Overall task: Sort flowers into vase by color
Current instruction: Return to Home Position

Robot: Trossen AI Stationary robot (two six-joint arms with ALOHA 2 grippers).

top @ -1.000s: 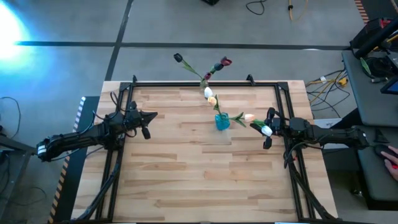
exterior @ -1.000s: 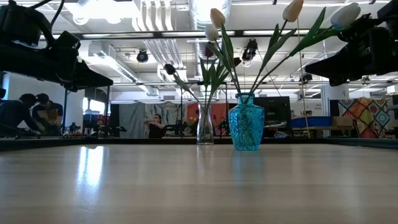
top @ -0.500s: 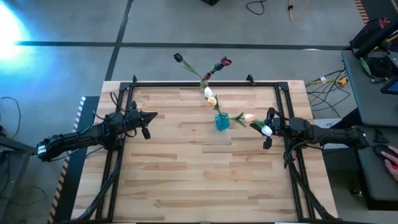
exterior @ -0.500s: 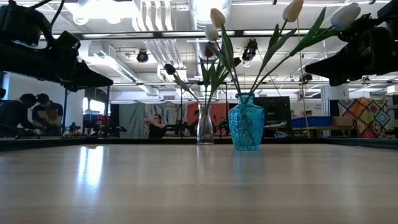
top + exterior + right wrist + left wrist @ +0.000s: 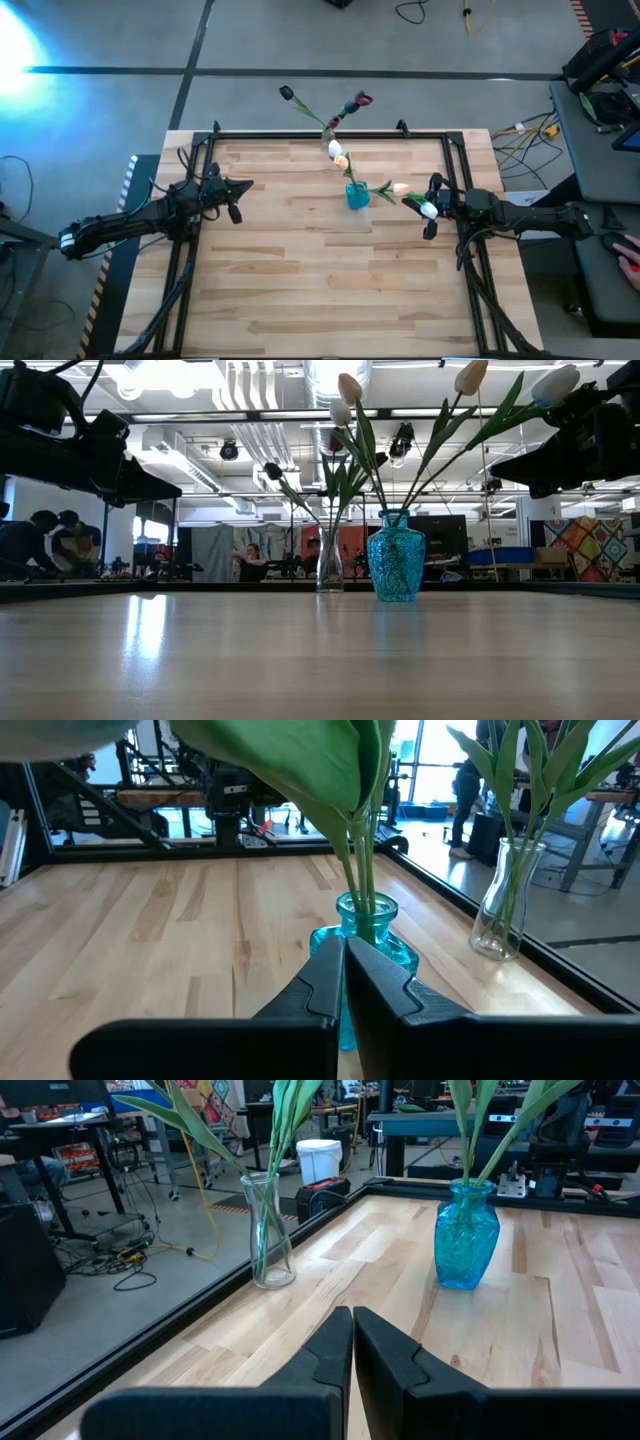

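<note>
Toward the far edge of the table (image 5: 300, 280), white and peach tulips (image 5: 340, 158) stood in the blue vase (image 5: 357, 195) and maroon tulips (image 5: 360, 100) in the glass vase (image 5: 330, 565) behind it, sorting apparently done, so the left gripper (image 5: 352, 1315) and right gripper (image 5: 343, 945) hung empty at either side, fingers pressed together.

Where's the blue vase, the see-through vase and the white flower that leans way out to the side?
blue vase (image 5: 396, 568), low view, on its patterned belly.
clear glass vase (image 5: 268, 1235), left wrist view, on its glass side.
white tulip (image 5: 556, 384), low view, on its flower head.
</note>
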